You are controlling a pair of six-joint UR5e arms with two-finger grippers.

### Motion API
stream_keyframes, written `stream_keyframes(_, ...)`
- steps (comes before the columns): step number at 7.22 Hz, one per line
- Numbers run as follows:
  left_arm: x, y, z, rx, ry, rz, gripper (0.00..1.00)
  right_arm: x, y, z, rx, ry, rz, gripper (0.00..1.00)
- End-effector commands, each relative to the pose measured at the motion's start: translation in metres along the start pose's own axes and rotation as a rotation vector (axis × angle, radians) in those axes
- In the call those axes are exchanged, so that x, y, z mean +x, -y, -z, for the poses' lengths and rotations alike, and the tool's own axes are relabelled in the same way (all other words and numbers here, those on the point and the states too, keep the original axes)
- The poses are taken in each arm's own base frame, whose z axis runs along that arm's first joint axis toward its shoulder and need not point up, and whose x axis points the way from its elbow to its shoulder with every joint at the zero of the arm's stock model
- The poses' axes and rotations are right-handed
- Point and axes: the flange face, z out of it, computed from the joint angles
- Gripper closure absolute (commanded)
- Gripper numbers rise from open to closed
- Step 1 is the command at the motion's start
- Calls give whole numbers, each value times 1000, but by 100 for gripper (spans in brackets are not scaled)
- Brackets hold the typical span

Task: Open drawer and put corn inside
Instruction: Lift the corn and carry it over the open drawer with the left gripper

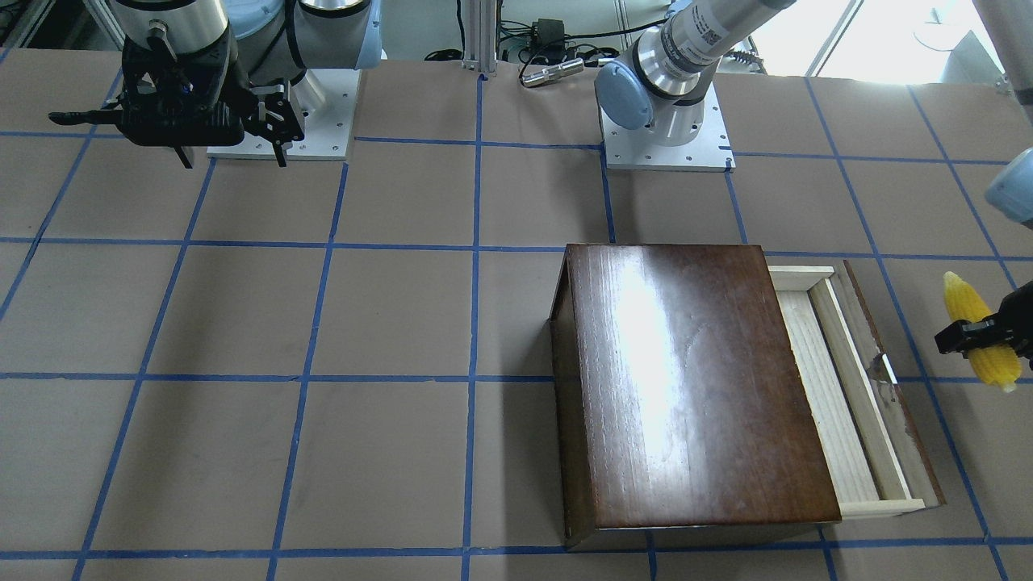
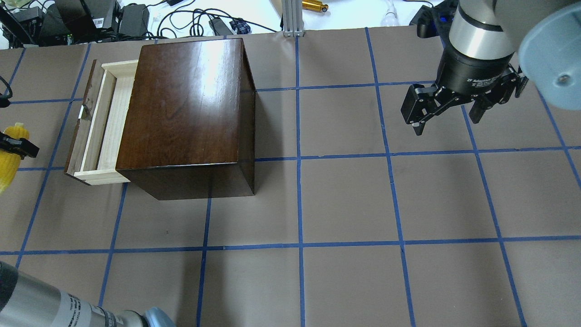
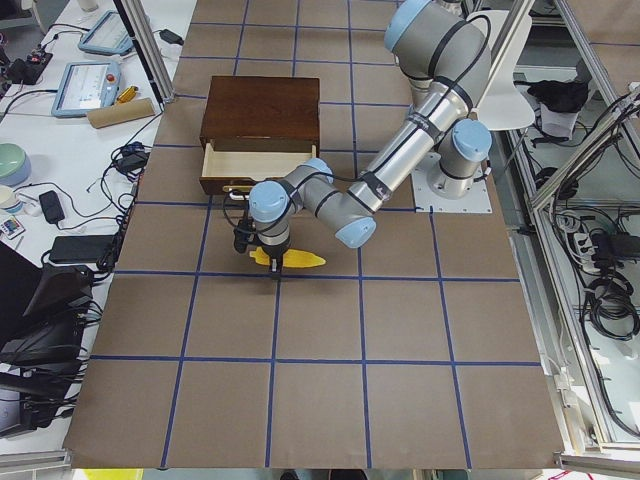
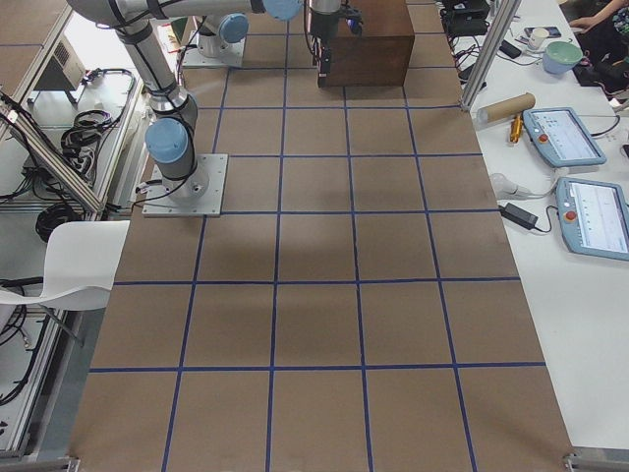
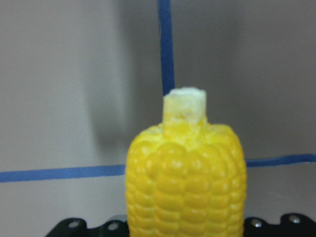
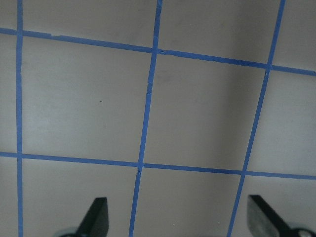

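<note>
The corn [image 1: 964,300], judged light, stiff and rather slippery on its bumpy rows, was held clamped across its middle by the left gripper [image 1: 979,335], with the opened drawer [image 1: 815,379] near beside it, while the right gripper [image 2: 446,126] was seen spread and empty.

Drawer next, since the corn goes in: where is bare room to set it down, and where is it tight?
Free: the drawer floor, a narrow bare strip between its front panel and the box. Tight: the box covers the rest. The left claw holds the corn beyond the panel.
</note>
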Motion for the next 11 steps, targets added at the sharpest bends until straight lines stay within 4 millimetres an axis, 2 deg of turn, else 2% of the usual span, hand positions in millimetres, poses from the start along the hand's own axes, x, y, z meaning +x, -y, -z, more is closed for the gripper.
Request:
stream_keyframes(1,27,-8,64,22,10,-9,100,0,0,0,-1,0,1,0)
stream_keyframes(3,87,12,120,17,1,-46,100,0,0,0,0,0,0,0)
stream_keyframes(4,116,21,135,12,-5,-13,100,0,0,0,-1,0,-1,0)
stream_keyframes(6,197,49,142,21,-4,35,100,0,0,0,0,0,0,0)
stream_keyframes(8,254,73,125,8,-18,110,100,0,0,0,0,0,-1,0)
stream_keyframes(9,259,77,118,3,-20,91,100,0,0,0,0,0,0,0)
stream_keyframes(11,253,94,88,8,-20,78,100,0,0,0,-1,0,1,0)
